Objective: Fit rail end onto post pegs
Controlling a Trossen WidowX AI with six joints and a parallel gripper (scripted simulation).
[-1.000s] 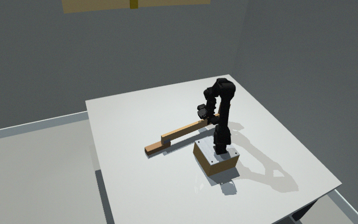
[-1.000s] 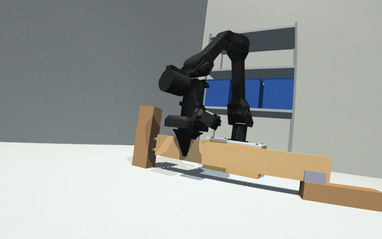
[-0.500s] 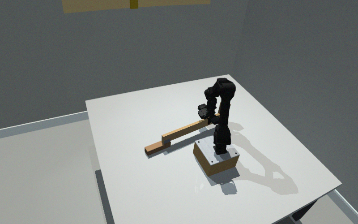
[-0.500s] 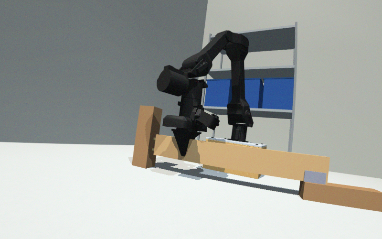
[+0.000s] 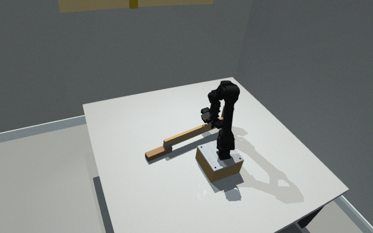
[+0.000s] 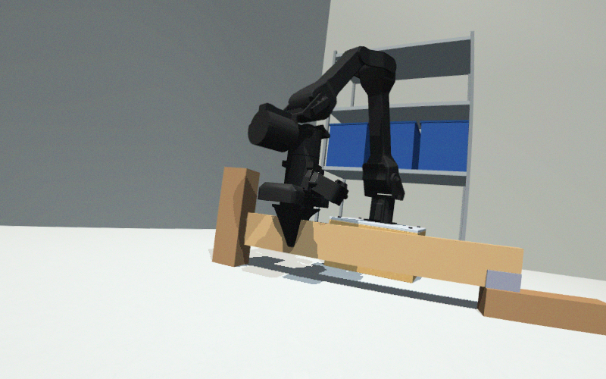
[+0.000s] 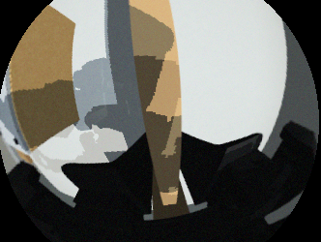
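The long wooden rail is held off the table, close to level. In the exterior view its near end meets the upright wooden post, and no pegs show between them. In the top view the arm hides most of the post. The rail's far end sits in the grey bracket on the low footboard block. My gripper is shut on the rail from above, a short way from the post.
The arm stands on a wooden pedestal with a metal top plate, just behind the rail. The white table stretches well behind the base. A shelf rack with blue bins stands beyond.
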